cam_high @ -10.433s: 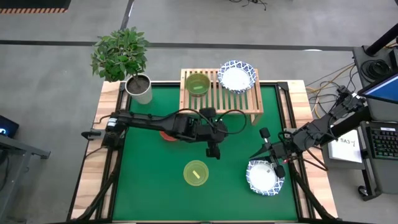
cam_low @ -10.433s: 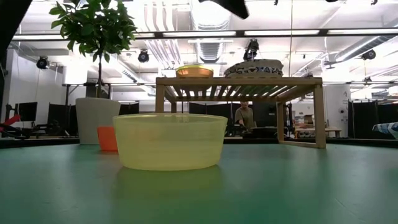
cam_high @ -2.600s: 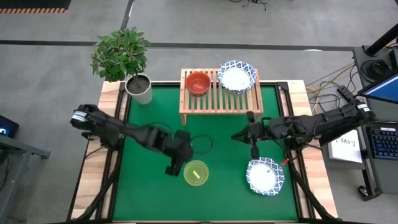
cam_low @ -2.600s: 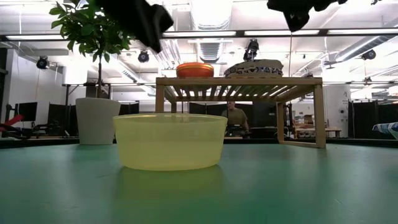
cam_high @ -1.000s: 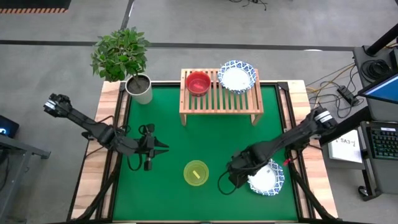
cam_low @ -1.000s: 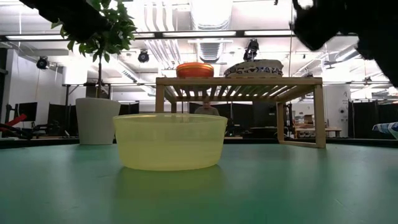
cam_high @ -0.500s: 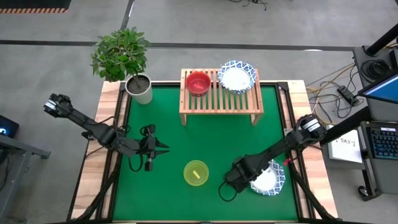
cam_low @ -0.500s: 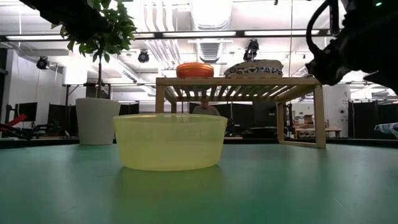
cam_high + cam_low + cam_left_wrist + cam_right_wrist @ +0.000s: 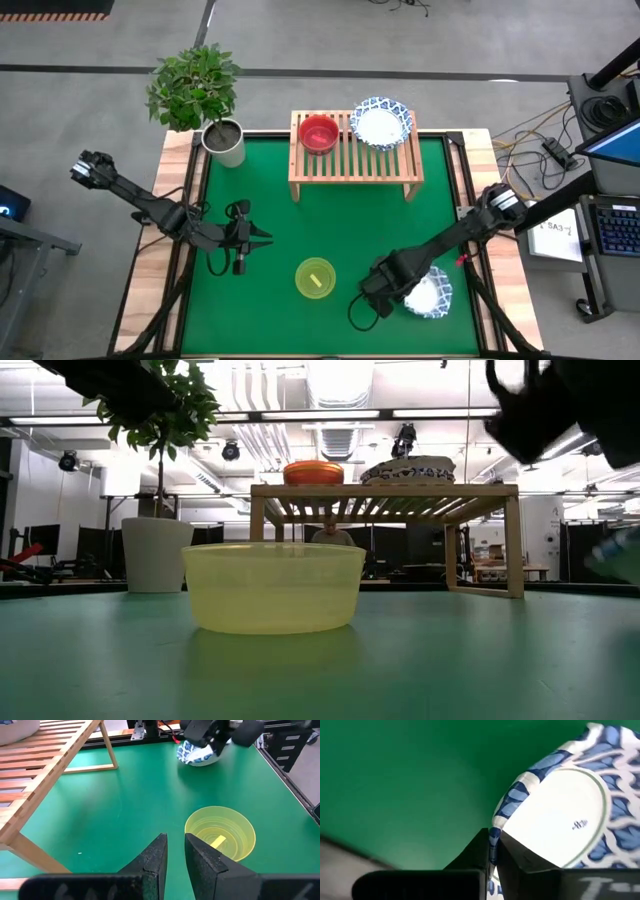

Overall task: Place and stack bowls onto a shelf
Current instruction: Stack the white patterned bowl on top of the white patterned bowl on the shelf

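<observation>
My right gripper (image 9: 403, 293) is near the table's front right, shut on a white bowl with a blue patterned rim (image 9: 432, 293). That bowl also shows in the left wrist view (image 9: 199, 753) and the right wrist view (image 9: 555, 820). A yellow-green bowl (image 9: 315, 277) stands on its base on the green mat. The light-wood shelf (image 9: 355, 158) at the far edge carries a red bowl (image 9: 318, 132) and a white-blue bowl (image 9: 381, 123). My left gripper (image 9: 262, 239) waits, shut and empty, at the table's left (image 9: 175, 845). My right gripper holds the bowl by its rim (image 9: 494, 831) on the side toward the yellow-green bowl, pinched with one finger inside and one outside. The fingers come from above. The bowl is tilted, its inside (image 9: 560, 815) toward the wrist; I cannot tell whether its low side touches the mat.
A grey plant pot (image 9: 225, 143) stands at the far left corner. Bare green mat (image 9: 340, 225) lies between the shelf and the yellow-green bowl. Beyond the table, a person (image 9: 330, 532) shows under the shelf in the low view.
My right gripper has gone down by the white-blue bowl's left rim and taken hold of it. The bowl has tipped up on that side and shifted a little toward the near edge. My left arm has moved from the middle of the table to its left side.
</observation>
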Controlling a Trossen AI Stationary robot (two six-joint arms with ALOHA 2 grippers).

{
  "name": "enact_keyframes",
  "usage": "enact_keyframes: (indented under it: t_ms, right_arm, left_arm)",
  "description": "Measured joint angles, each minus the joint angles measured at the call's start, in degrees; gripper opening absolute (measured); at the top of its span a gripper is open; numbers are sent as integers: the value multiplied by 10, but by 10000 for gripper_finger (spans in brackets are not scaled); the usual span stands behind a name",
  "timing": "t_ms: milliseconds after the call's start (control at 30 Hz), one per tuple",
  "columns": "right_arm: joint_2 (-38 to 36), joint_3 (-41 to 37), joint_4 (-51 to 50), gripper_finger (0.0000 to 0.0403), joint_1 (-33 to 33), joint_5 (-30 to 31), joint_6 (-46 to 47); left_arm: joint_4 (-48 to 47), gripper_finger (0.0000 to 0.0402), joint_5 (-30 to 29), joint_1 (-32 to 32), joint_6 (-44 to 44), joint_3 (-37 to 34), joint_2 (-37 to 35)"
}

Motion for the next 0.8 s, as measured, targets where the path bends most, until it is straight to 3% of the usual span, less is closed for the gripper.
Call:
enact_keyframes:
  t_ms: [233, 467, 667, 800]
  right_arm:
    - [-4, 87, -1, 12, 0, 6, -71]
    - [-10, 205, -15, 12, 0, 11, -260]
    - [-10, 327, -30, 12, -2, 113, -436]
    - [-10, 412, -79, 12, -4, 268, -557]
  left_arm:
    - [1, 48, -16, 0, 1, 0, 0]
    - [14, 48, -18, 0, 1, 0, 0]
    - [16, 48, -18, 0, 1, 0, 0]
    - [24, 48, -18, 0, 1, 0, 0]
